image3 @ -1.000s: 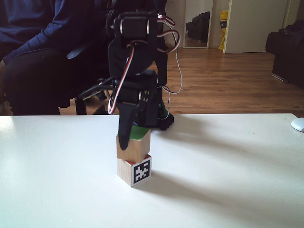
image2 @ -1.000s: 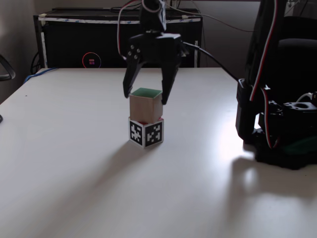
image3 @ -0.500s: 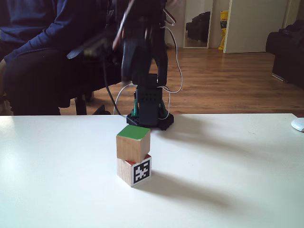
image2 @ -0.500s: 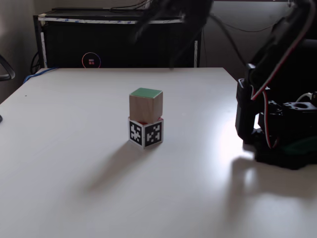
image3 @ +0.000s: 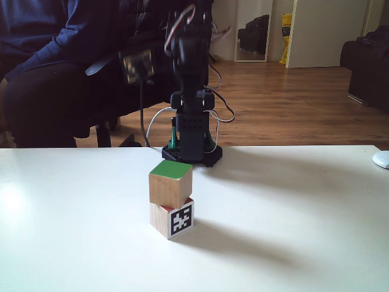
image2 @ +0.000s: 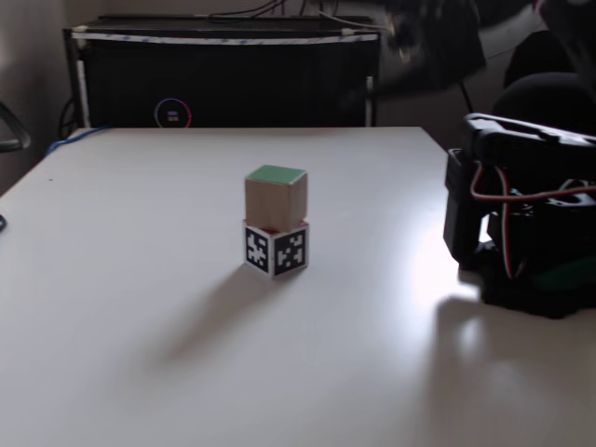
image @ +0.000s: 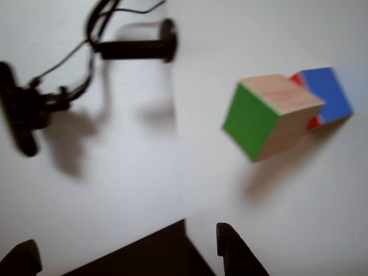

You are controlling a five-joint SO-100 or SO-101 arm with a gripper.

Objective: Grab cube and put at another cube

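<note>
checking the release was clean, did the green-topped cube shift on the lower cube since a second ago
No. In both fixed views the green-topped cube sits at the same spot on the lower cube, equally offset from its tag faces.

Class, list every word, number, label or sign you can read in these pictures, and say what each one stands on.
No readable words or numbers.
Black-and-white square code markers, patterns rather than text, on two faces of the lower cube, under the green-topped cube; one marker shows in another fixed view.
Glowing ring with small red marks on the black cabinet: too small to read.
</note>
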